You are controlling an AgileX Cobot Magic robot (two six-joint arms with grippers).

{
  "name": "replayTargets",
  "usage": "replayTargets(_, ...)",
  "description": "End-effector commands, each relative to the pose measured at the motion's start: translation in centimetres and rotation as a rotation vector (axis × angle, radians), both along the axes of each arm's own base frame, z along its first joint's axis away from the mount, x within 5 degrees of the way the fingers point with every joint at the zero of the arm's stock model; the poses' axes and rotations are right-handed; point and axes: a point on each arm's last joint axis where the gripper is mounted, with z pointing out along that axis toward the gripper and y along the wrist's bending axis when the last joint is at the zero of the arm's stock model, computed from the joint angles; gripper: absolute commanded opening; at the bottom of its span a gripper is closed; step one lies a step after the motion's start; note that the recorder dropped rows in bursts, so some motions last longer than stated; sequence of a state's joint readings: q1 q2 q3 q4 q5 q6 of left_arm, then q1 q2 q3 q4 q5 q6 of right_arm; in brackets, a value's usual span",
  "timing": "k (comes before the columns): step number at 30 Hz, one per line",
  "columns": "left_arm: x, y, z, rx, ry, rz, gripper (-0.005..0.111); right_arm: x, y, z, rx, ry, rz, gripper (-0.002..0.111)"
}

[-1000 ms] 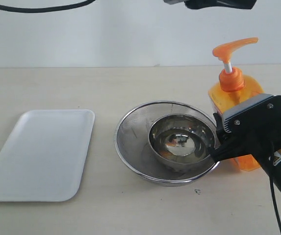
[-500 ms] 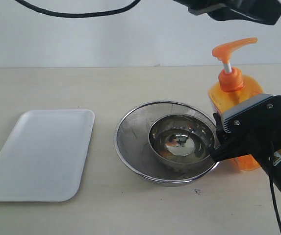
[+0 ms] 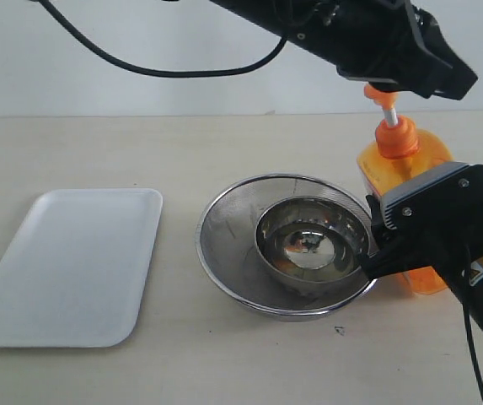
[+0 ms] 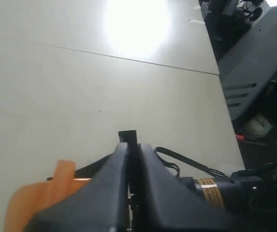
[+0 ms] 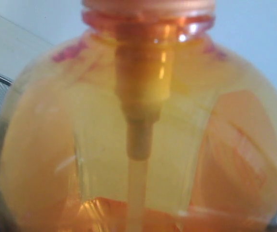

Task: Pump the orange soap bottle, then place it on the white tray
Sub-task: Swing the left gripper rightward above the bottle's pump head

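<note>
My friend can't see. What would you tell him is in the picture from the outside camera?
A shut left pincer reaches across, right over the pump of the orange soap bottle, while the right pincer holds the bottle's body. Beside it a steel bowl sits inside a strainer, and a white tray lies to the left.

Pale beige table (image 3: 224, 152), matte, meeting a plain white wall (image 3: 72, 84) at the far edge. Round steel mesh strainer (image 3: 224, 240) sits upright near the table's middle, a little to the right. A smaller polished steel bowl (image 3: 313, 245) is nested inside it, set off-centre toward the strainer's right side; its inside shows dark and orange reflections. Small dark speck (image 3: 339, 330) on the table just in front of the strainer, apart from it.
</note>
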State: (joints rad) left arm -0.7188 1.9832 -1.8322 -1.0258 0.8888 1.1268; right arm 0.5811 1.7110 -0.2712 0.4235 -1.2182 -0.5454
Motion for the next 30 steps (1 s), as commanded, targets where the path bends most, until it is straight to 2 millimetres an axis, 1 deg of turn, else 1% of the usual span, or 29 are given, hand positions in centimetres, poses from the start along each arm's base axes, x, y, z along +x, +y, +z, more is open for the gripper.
replayTargets(1, 0.5, -0.3, -0.2, -0.010, -0.044, 0.030, 0.005, 0.0, 0.0, 0.1, -0.003, -0.006, 0.008, 0.000)
replayTargets(8, 1.7, -0.1, -0.3, 0.006, -0.130, 0.122, 0.005, 0.0, 0.0, 0.1, -0.003, -0.006, 0.008, 0.000)
replayTargets(11, 2.2, 0.0, -0.6, 0.028, -0.151, 0.150, 0.005, 0.0, 0.0, 0.1, 0.003, -0.005, 0.007, 0.000)
replayTargets(13, 2.6, 0.4, -0.6, 0.028, -0.149, 0.167, 0.005, 0.0, 0.0, 0.1, 0.004, -0.005, 0.007, 0.000)
replayTargets(15, 3.6, 1.3, -0.6, 0.027, -0.140, 0.204, 0.005, 0.0, 0.0, 0.1, 0.004, -0.005, 0.007, 0.000)
replayTargets(18, 4.1, 2.0, -0.6, 0.029, -0.118, 0.221, 0.005, 0.0, 0.0, 0.1, 0.004, -0.005, 0.007, 0.000)
replayTargets(25, 4.0, 2.1, -0.8, 0.051, -0.112, 0.195, 0.005, 0.0, 0.0, 0.1, 0.007, -0.004, 0.006, 0.000)
replayTargets(30, 3.6, 2.5, -1.2, 0.084, -0.077, 0.138, 0.005, 0.0, 0.0, 0.1, 0.008, -0.004, 0.004, 0.000)
